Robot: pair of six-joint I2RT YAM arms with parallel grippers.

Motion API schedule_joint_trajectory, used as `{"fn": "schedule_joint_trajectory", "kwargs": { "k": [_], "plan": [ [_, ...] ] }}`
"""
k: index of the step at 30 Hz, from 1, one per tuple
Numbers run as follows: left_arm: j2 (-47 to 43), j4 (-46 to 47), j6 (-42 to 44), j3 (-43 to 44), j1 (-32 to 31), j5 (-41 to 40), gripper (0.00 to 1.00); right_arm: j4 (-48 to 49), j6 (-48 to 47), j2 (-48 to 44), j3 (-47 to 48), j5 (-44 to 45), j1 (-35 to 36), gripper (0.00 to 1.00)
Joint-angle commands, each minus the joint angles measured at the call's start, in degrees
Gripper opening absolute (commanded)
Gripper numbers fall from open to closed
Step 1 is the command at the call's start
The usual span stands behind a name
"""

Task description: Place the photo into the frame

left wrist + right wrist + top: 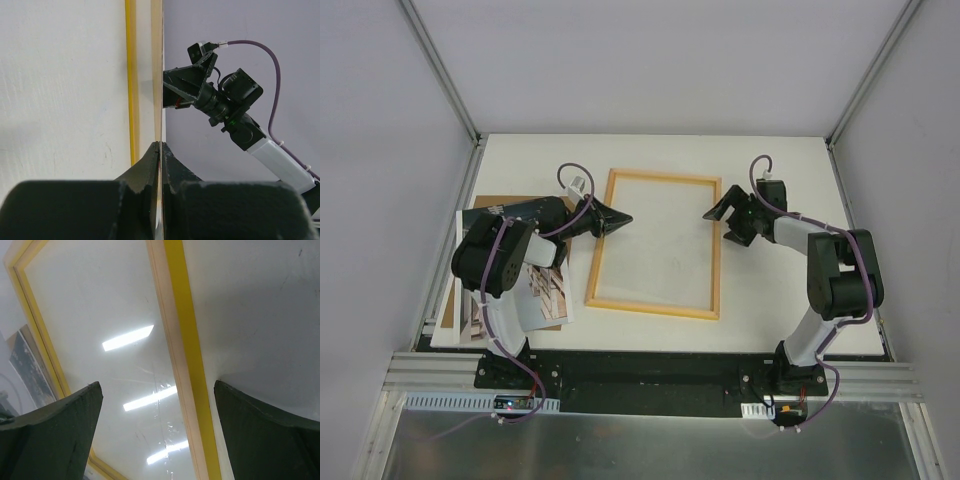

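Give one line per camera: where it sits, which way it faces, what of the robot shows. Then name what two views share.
Top external: overhead, near side, facing down on the frame; left gripper and right gripper show.
Left wrist: low, facing across the frame; own shut jaws at bottom.
Right wrist: facing down on the frame's rail, between its open jaws.
Shared: top external and left wrist both show the right gripper.
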Motion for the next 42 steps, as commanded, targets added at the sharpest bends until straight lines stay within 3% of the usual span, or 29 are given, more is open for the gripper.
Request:
{"fn": "schedule_joint_trajectory", "kwargs": {
  "k": [1,8,31,42],
  "plan": [
    [1.2,6.7,-0.5,1.9,-0.7,2.0,0.0,0.9,-1.1,0.5,2.4,-0.3,0.5,0.96],
    [2.6,5.5,0.0,2.9,-0.7,2.9,0.0,0.1,-1.7,0.6,3.0,-0.1,1.1,0.96],
    [2.9,-11.9,8.5,8.1,-0.7,5.6,0.0,-0.7,-2.6,0.5,3.7,0.5,1.6,0.96],
    [2.4,-20.2,12.6,10.1,-0.7,5.3,0.15,-0.7,-2.7,0.4,3.8,0.3,1.8,0.96]
  ]
}}
